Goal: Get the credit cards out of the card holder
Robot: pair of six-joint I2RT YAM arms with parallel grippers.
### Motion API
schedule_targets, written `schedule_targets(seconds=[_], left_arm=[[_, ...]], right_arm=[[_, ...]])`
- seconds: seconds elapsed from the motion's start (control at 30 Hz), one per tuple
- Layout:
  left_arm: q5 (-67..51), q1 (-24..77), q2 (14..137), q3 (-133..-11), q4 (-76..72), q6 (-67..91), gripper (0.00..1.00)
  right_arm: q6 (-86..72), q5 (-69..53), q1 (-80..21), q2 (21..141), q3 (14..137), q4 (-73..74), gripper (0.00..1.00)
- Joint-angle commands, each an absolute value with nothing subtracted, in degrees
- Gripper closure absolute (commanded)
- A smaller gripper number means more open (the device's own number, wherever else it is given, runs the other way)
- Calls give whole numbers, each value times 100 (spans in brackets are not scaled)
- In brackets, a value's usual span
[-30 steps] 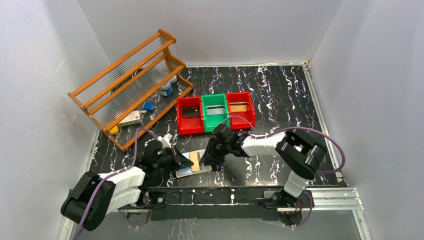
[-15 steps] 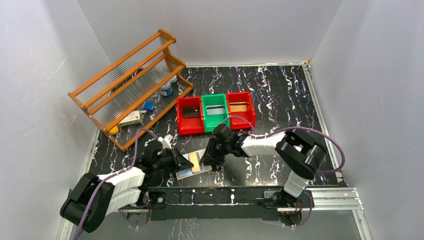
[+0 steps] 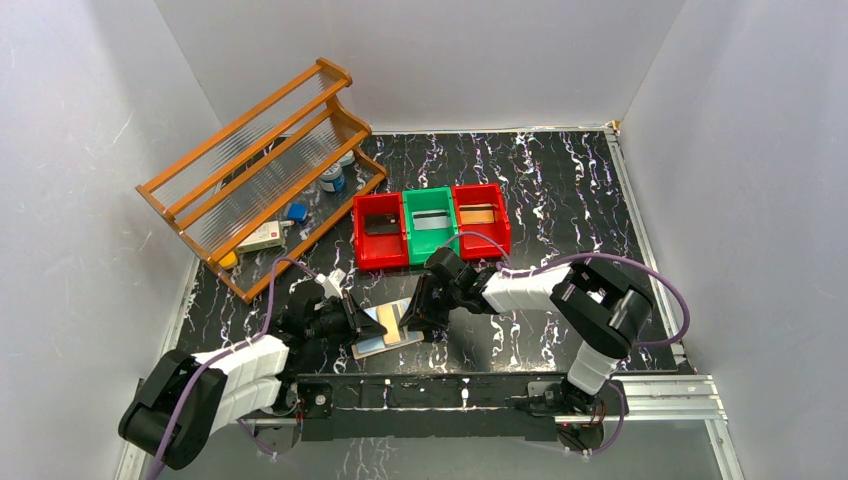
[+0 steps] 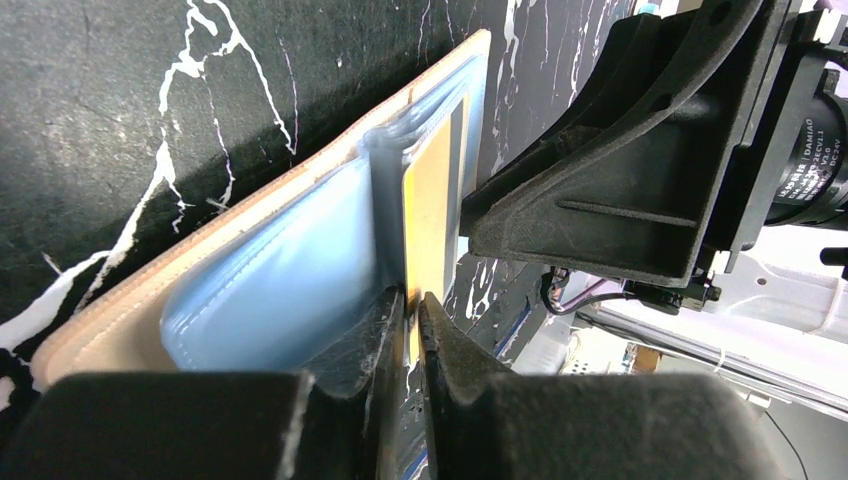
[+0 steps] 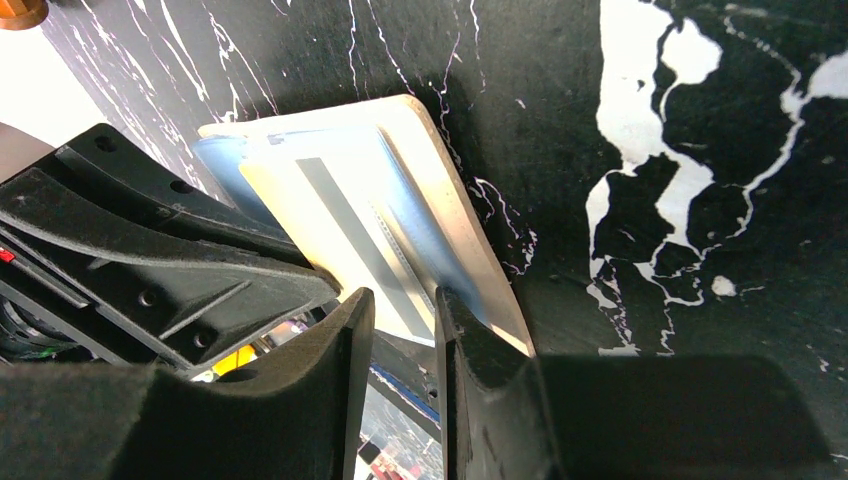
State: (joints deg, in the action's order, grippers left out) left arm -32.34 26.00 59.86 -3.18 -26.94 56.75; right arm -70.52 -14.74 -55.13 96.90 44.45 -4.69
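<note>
The tan card holder [image 3: 372, 346] lies open near the table's front edge, its pale blue sleeves [image 4: 280, 280] facing up. An orange-gold credit card [image 4: 432, 215] stands partly out of a sleeve. My left gripper [image 4: 412, 302] is shut on that card's near edge, coming from the holder's left [image 3: 352, 318]. My right gripper [image 5: 400, 310] comes from the right [image 3: 415, 315], its jaws apart, one fingertip [image 5: 452, 318] on the holder's right half [image 5: 455, 215]. The card shows there pale with a grey stripe [image 5: 340, 225]. Three bins hold a dark card [image 3: 381, 224], a silvery card [image 3: 431, 221] and an orange card [image 3: 477, 214].
Red [image 3: 362, 240], green [image 3: 409, 234] and red [image 3: 502, 228] bins stand in a row behind the holder. A wooden rack [image 3: 265, 170] with small items under it leans at the back left. White walls close in the black marbled table [image 3: 560, 190].
Almost nothing: the left arm's elbow has sunk slightly toward the near left. The holder, the card and the right arm stay where they were.
</note>
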Motion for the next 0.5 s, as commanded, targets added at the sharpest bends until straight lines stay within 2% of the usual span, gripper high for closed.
schedule_targets(seconds=[0.0, 0.1, 0.2, 0.47], left_arm=[[-3414, 2628, 5858, -346, -2668, 5643, 89], [-3446, 2627, 5897, -352, -2709, 5641, 91], [-3460, 2628, 5982, -396, -2735, 5666, 100], [-3418, 2628, 6183, -536, -2474, 5522, 100]], right_arm=[[-6937, -1116, -5529, 9940, 4307, -75, 62], [-6864, -1149, -5534, 9895, 4350, -174, 61], [-6730, -1141, -5540, 9786, 4467, -192, 61], [-6180, -715, -5650, 9357, 5114, 286, 59]])
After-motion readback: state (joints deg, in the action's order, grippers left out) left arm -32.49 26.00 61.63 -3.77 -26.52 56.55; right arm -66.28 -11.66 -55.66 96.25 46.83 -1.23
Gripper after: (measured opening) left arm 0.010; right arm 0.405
